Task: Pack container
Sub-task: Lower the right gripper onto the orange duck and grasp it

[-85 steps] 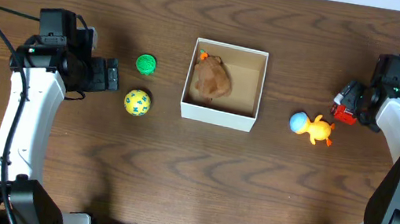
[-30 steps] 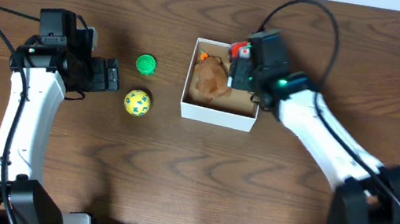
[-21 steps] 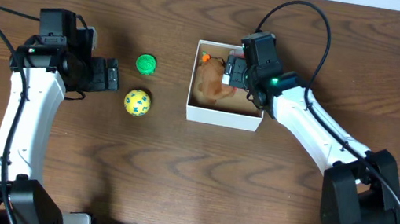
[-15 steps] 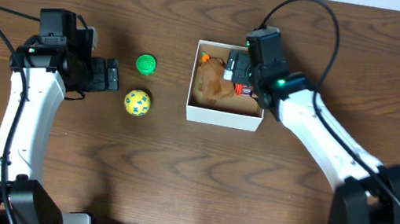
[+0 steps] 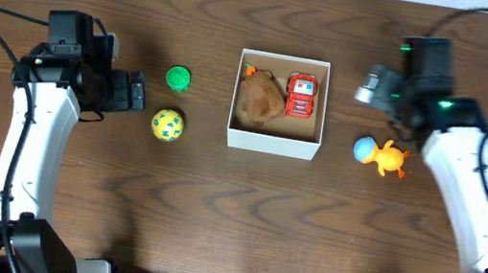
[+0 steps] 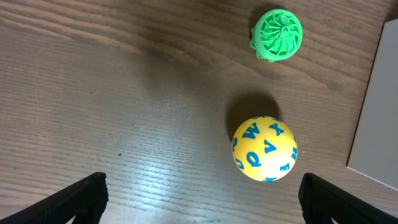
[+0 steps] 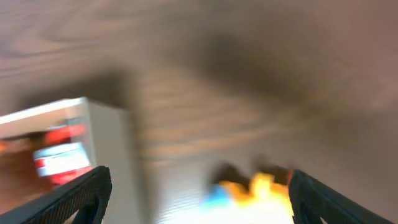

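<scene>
Overhead view: container (image 5: 272,144), white-walled, holding brown plush toy (image 5: 259,100) in its left half and red car (image 5: 300,97) in its right. Right of the container, near its robot-side corner but apart from the wall: duck toy (image 5: 384,157), long axis crosswise, blue head toward the container. Right gripper (image 5: 371,86) also right of the container, level with its far half, just beyond the duck toy; jaws wide, nothing between them; wrist view blurred. Left of the container: green toy (image 5: 177,77) and yellow ball (image 5: 167,124); left gripper (image 5: 133,93) farther left, jaws wide and empty, wrist aimed toward the container. Probable next pick: duck toy, by the nearer right arm, drawing toward the robot and down, fingers closing across the narrow body.
</scene>
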### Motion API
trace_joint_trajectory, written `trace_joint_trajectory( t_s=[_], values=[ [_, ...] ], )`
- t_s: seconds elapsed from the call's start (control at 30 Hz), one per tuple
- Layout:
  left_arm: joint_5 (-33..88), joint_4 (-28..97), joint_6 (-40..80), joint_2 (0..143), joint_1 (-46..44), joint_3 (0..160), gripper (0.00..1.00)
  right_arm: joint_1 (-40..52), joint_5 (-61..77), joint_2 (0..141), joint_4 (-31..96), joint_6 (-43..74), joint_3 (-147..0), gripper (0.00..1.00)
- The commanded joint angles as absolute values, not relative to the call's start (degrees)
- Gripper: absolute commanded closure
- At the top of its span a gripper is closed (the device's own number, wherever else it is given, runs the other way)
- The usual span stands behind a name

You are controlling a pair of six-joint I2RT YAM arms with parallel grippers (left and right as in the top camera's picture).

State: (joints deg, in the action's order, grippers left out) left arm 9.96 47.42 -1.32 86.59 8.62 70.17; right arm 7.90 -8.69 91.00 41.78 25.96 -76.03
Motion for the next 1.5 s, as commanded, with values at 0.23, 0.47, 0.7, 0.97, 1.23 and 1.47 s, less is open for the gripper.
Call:
trace_joint_trajectory(
  t_s=[0.23, 0.47, 0.7, 0.97, 1.23, 1.47],
  values=[
    [9.65, 47.53, -1.67, 86.7, 8.82, 71.07, 0.02, 2.96, 0.54, 101.32, 47.81, 20.47, -75.9, 0.12],
    [9.65, 47.53, -1.65, 86.7, 8.82, 71.07, 0.02, 4.03, 0.25, 108.47, 51.11, 20.53, -75.9, 0.17],
    [9.65, 47.53, -1.65, 86.7, 8.82, 71.07, 0.02, 4.21, 0.25, 110.72, 51.86, 20.56, -75.55, 0.28],
    [9.65, 47.53, -1.67, 86.7, 8.82, 71.07, 0.02, 6.68, -0.23, 110.72, 51.2, 20.53, -73.3, 0.25],
    [9.65, 47.53, -1.67, 86.7, 8.82, 71.07, 0.02, 8.54, -1.28, 110.61, 50.02, 18.17, -73.25, 0.23],
    [9.65, 47.53, -1.65, 86.7, 8.82, 71.07, 0.02, 9.56, -1.78, 110.61, 50.0, 18.52, -71.99, 0.48]
  ],
)
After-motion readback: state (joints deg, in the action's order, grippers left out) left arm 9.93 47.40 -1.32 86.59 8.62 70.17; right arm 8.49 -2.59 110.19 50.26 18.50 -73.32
